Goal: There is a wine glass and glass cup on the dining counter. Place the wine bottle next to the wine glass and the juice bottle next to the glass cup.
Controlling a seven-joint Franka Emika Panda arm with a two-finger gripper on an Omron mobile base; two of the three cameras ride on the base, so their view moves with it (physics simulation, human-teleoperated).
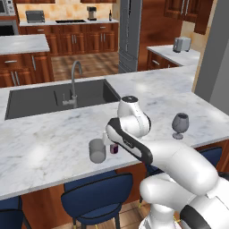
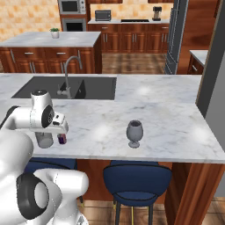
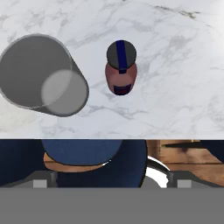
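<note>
The juice bottle (image 3: pixel 121 72) stands beside the glass cup (image 3: pixel 41 74) at upper left, still to be grasped; tool (image 3: pixel 109 183) wide open, empty; wine bottle pending.

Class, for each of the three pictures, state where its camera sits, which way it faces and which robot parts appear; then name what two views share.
Left base view: behind-left, facing forward-down at dining counter; arm lower right.
Right base view: behind-right, same counter; arm lower left.
Hand view: above, looking down at juice bottle beside glass cup; open gripper.
Both base views share the wine glass.
</note>
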